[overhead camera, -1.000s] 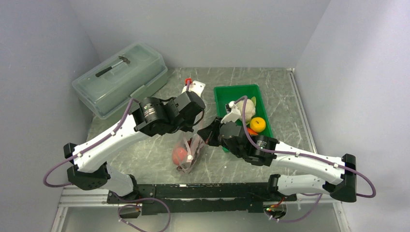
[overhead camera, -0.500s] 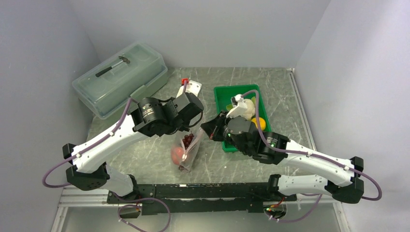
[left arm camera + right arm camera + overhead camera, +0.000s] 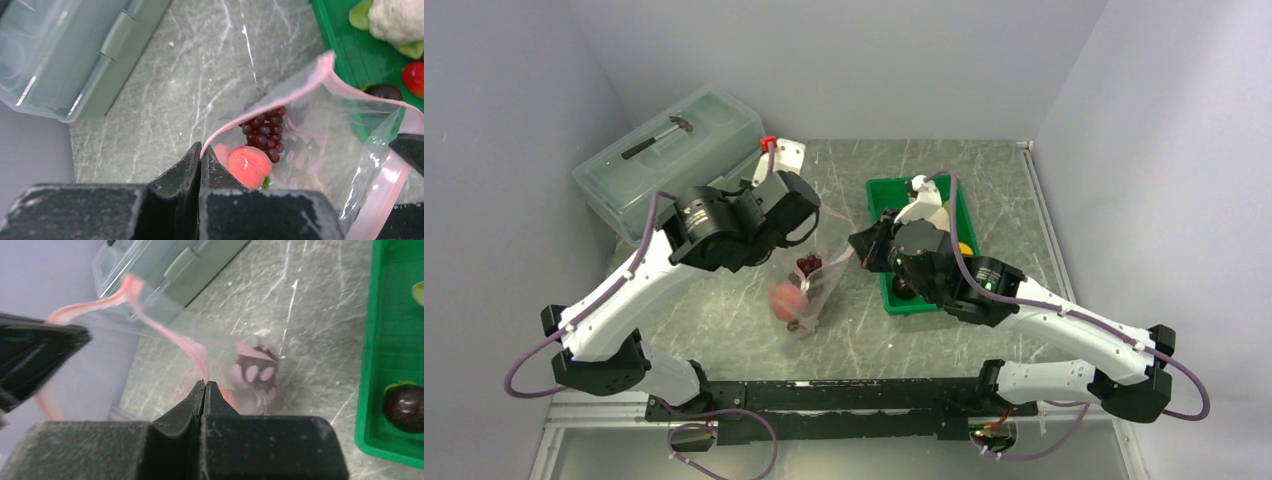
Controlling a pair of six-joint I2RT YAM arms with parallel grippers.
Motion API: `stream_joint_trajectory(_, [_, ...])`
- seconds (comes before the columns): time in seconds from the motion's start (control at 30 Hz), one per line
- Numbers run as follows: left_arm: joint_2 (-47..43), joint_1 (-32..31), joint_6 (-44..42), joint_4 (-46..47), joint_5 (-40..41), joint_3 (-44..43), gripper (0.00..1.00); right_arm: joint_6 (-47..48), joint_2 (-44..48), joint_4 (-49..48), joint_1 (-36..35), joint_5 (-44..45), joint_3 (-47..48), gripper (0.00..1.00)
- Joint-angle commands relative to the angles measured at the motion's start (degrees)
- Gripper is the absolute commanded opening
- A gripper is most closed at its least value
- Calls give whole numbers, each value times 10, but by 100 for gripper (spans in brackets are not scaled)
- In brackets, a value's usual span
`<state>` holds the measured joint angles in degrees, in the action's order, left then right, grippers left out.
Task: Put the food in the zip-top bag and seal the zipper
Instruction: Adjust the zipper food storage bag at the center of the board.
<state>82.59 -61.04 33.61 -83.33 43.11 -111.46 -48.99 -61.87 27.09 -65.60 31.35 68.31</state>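
1. Top external view: the bag [image 3: 809, 295] stood on the table just left of the tray [image 3: 886, 200], its mouth lifted between the two grippers.
2. The left gripper [image 3: 200, 150] was clamped partway along the lip of the mouth farther from the tray, its jaws pressed together with only the pink strip between them.
3. The right gripper [image 3: 205, 386] pinched the mouth's tray-side lip partway along, its jaws closed flat on the strip.
4. Between the two grips the mouth gaped open. The grapes [image 3: 264, 125] and the peach [image 3: 248, 165] lay inside the bag, touching each other, on the side away from the tray.
5. Both arms reached forward from their bases and bent inward toward each other. The left wrist sat left of the tray and the right wrist over the tray's near left corner.
6. The cauliflower [image 3: 397, 17], pepper [image 3: 415, 77] and plum [image 3: 384, 91] lay in the tray, outside the bag.
7. In the top view the right arm covered most of the tray, so only a sliver of the orange [image 3: 965, 248] showed.
8. The right wrist view blurred the bag's film and strip, and the grapes showed only as a dark smear behind pink print.
9. The box [image 3: 674, 160], well left of the tray, was cut off in both wrist views.
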Motion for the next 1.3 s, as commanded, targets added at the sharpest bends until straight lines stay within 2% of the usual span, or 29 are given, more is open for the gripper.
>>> stream_joint_trajectory(0.0, [-7, 17, -23, -18, 74, -56, 5, 38, -5, 3, 53, -33, 18, 0])
stream_joint_trajectory(0.17, [-1, 36, -51, -10, 99, -58, 5, 46, -19, -29, 119, -101, -27, 0])
stream_joint_trajectory(0.27, [10, 49, -57, -16, 116, -48, 0, 41, -49, -66, 129, -150, -45, 0])
stream_joint_trajectory(0.37, [31, 57, -46, -31, 128, -26, 0, 32, -78, -95, 130, -178, -59, 0])
stream_joint_trajectory(0.53, [74, 58, -32, -2, 89, 44, 0, 20, -109, -111, 134, -198, -100, 0])
stream_joint_trajectory(0.7, [113, 58, -3, 0, 55, 76, 0, 15, -57, -106, 149, -187, -173, 0])
stream_joint_trajectory(0.9, [125, 57, -9, 67, -2, 109, 0, 1, 5, -103, 164, -188, -257, 0])
stream_joint_trajectory(1.03, [129, 56, -11, 72, -10, 100, 0, -3, 36, -102, 170, -182, -295, 0])
stream_joint_trajectory(1.27, [125, 56, -24, 65, -32, 75, 0, -11, 34, -139, 174, -217, -338, 0])
